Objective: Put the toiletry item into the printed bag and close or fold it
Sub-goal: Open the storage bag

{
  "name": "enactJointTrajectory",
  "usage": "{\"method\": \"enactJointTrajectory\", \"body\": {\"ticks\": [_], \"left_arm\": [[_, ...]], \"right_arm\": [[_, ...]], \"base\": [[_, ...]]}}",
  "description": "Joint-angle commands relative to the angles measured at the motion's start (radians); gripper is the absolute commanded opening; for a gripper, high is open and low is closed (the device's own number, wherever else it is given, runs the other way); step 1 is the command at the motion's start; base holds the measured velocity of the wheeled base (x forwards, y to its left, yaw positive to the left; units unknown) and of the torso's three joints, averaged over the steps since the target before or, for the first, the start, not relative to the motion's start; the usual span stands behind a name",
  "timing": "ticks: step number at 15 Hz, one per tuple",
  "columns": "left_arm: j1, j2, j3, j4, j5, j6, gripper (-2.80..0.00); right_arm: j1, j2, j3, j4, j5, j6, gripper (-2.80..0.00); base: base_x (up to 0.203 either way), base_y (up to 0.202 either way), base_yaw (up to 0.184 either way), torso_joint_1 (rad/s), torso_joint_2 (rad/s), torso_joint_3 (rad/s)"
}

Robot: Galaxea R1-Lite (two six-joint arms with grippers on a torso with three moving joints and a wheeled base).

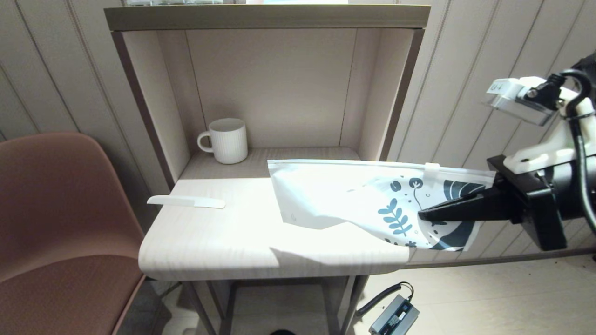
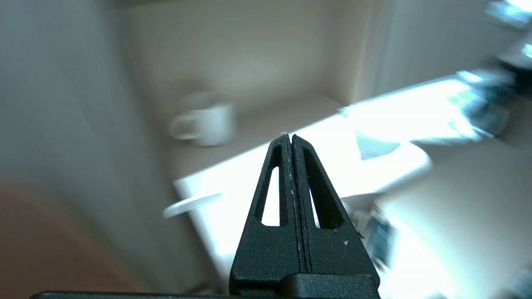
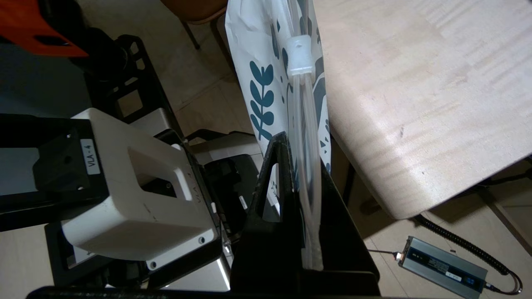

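The white comb (image 1: 186,201) lies flat near the tabletop's (image 1: 223,242) left edge, well apart from the printed bag (image 1: 354,204), whose printed end the right hand (image 1: 421,215) pinches, lifted past the right edge, while the left hand (image 2: 289,139) is pressed together.

Light wood tabletop (image 1: 242,242) front-left is bare w/ room to pass above it; only the thin flat white plastic comb (image 1: 186,201) near the left edge. White ribbed mug (image 1: 224,140) blocks the alcove's back-left corner. Floppy white leaf-print bag (image 1: 354,197) covers the right side, overhanging the edge.
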Motion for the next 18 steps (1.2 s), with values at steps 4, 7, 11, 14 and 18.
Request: {"method": "enactJointTrajectory", "body": {"ticks": [4, 7, 11, 14, 18], "left_arm": [[-0.143, 0.312, -0.135, 0.050, -0.303, 0.078, -2.80], [-0.315, 0.389, -0.140, 0.047, -0.310, 0.094, -2.80], [-0.461, 0.495, -0.139, 0.040, -0.309, 0.105, -2.80], [-0.466, 0.527, -0.110, 0.020, -0.328, 0.171, 0.00], [-0.486, 0.556, -0.112, 0.005, -0.413, 0.192, 0.00]], "right_arm": [[0.148, 0.054, -0.086, 0.111, -0.003, -0.063, -2.80], [0.280, 0.094, -0.106, 0.112, -0.004, -0.067, -2.80], [0.407, 0.205, -0.148, 0.108, -0.060, -0.067, -2.80], [0.415, 0.247, -0.206, 0.111, -0.062, -0.066, -2.80], [0.423, 0.288, -0.278, 0.113, -0.061, -0.064, -2.80]], "base": [[0.000, 0.000, 0.000, 0.000, 0.00, 0.000], [0.000, 0.000, 0.000, 0.000, 0.00, 0.000], [0.000, 0.000, 0.000, 0.000, 0.00, 0.000], [0.000, 0.000, 0.000, 0.000, 0.00, 0.000], [0.000, 0.000, 0.000, 0.000, 0.00, 0.000]]}}
